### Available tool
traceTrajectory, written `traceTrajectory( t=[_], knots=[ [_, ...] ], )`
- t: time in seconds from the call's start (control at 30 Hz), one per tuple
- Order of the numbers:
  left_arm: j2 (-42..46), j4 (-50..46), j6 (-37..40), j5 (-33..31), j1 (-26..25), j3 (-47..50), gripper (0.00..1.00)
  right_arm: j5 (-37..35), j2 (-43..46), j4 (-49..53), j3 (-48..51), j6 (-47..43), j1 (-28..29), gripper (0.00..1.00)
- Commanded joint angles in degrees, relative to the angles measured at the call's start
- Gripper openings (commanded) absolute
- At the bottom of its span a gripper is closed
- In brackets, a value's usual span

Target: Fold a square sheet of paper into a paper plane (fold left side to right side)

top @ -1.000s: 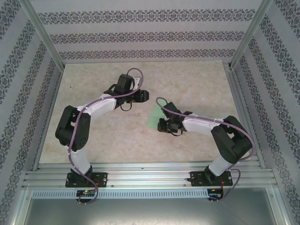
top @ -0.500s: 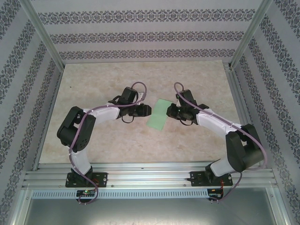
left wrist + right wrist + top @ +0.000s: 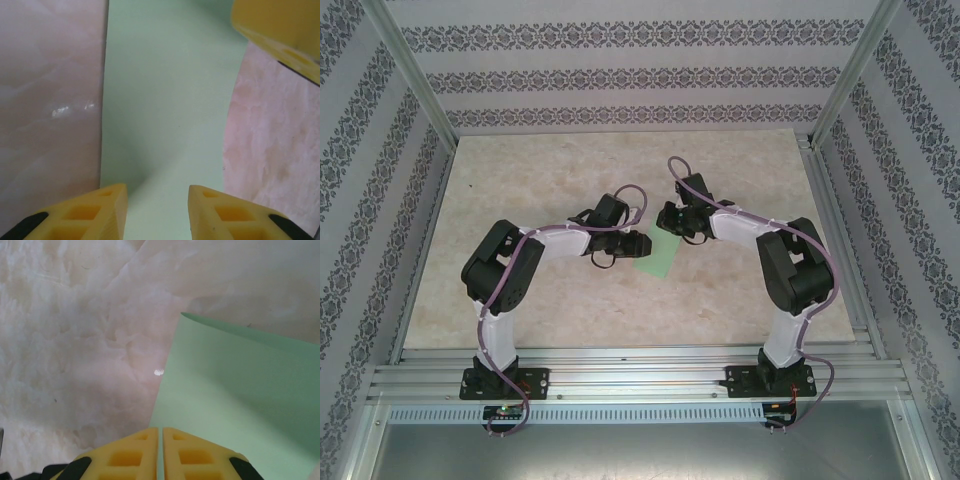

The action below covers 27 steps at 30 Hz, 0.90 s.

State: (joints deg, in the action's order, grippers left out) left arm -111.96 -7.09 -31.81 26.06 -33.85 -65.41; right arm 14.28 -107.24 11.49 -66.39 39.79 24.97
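**Operator:** Report task progress.

**Unit:** The square sheet of paper [image 3: 657, 264] lies on the tabletop [image 3: 520, 180]. My two wrists close in on it, one from each side. It presents as a strip narrower than a square. In the right wrist view, one layer arches up off the layer beneath along one edge of the sheet. I judge the left-to-right fold to be laid over but not yet pressed flat. No pointed dart form exists yet, so by my estimate the nose folds and wing folds remain.

**Operator:** State of the fingers.

**Unit:** My left fingers [image 3: 640, 243] stand apart, low over the sheet's left edge, and clamp nothing. My right fingers [image 3: 172, 440] are together at the sheet's far end, with the tips at its edge. Whether that edge is nipped between them I cannot tell.

**Operator:** Change against the earlier frame.

**Unit:**
- The sheet keeps roughly the same place.
- My right fingers were at the sheet's near end. They have swung round its right side to its far end.
- My left fingers were beyond the sheet's far-left corner. They have come in to its left edge.
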Motion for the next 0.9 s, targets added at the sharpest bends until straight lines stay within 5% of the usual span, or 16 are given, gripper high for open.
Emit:
traceTrajectory(
  t=[0.0,0.87],
  knots=[
    [-0.93,-2.23,0.85,-2.19,-0.93,-0.80,0.38,1.57,-2.58,-1.74,-3.07,1.87,-0.10,0.11],
    [-2.05,-7.45,3.41,-8.08,-2.54,1.48,0.37,1.04,-15.27,1.44,-12.25,-2.18,0.27,0.11]
  ],
)
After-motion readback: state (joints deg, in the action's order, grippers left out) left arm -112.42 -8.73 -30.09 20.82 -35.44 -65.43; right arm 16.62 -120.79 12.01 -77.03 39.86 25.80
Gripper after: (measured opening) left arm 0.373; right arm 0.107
